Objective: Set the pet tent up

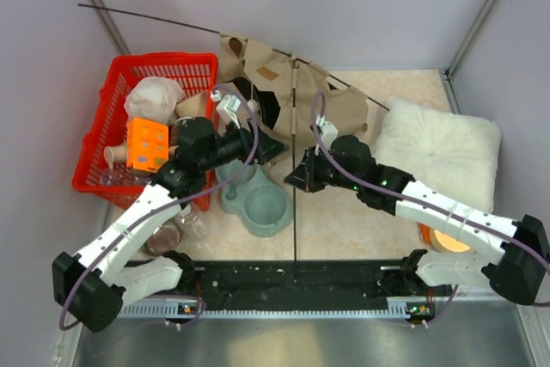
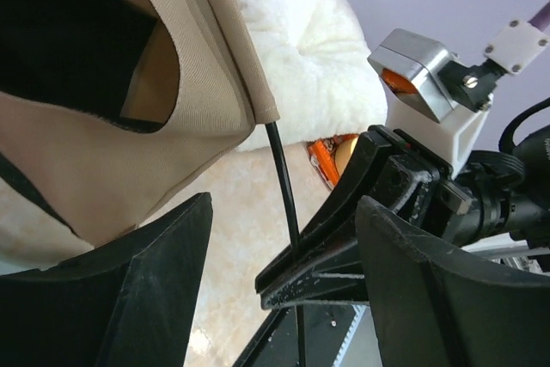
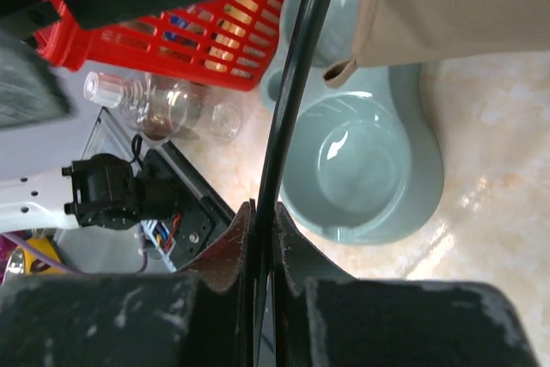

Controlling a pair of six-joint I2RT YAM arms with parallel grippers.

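Currently the pet tent [image 1: 284, 92] slumps at the tabletop's [image 1: 361, 221] far middle, its pole [image 1: 295, 212] running toward the near edge, pinched by the right claw [image 1: 295, 180], with the spread left claw [image 1: 271, 150] just left of it.

**Enclosure and Work Surface**

Walls [image 1: 344, 6]: plain pale lilac-grey panels close the cell at 9, 12 and 3 o'clock. A grey metal corner post [image 1: 99, 4] stands at 11 o'clock and a second post [image 1: 485, 10] at 1 o'clock.

Desk [image 1: 344, 221]: beige marbled top, slightly glossy. At 6 o'clock a black rail [image 1: 292, 277] runs along its near edge, bordered by a brushed metal sheet [image 1: 301, 341].

Lighting: even and diffuse, with soft shadows.
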